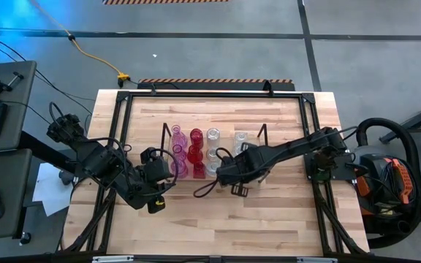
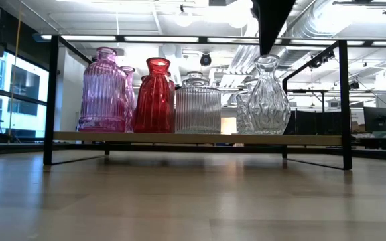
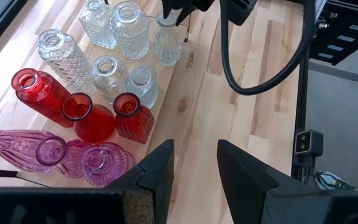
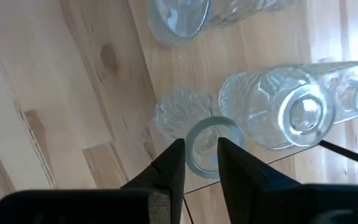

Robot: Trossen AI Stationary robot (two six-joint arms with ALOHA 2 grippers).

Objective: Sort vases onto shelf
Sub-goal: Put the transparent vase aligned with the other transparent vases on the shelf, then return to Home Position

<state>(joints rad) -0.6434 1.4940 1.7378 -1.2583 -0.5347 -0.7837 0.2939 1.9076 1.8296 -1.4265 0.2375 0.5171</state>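
My left claw (image 3: 194, 149) hangs over bare table (image 3: 229, 106) just in front of the shelf's pink end, its two fingers apart with nothing between them. My right claw (image 4: 199, 143) is at the shelf's other end, directly above the mouth of a wavy clear vase (image 4: 178, 115). Its fingers are parted by a narrow gap and the glass rim shows through it. I cannot tell whether either finger touches the rim.

Past my left fingers I count twelve vases, all standing on the shelf (image 3: 185, 74). Nearest are three pink vases (image 3: 98, 163), then three red vases (image 3: 132, 115), then six clear vases (image 3: 129, 28), farthest, where my right arm reaches in.

The low view cannot give that count. It shows only the front row clearly, and the vases behind are mostly hidden by it. It does show the light-wood board (image 2: 200, 138) raised off the table (image 2: 193, 201) on dark wire frames (image 2: 345, 100), with every visible vase upright. It also shows my right arm coming down over the wavy clear vase (image 2: 268, 97) at that end. The high view shows both arms at once. My left claw (image 1: 159, 172) sits beside the pink column and my right claw (image 1: 225, 169) beside the clear ones.
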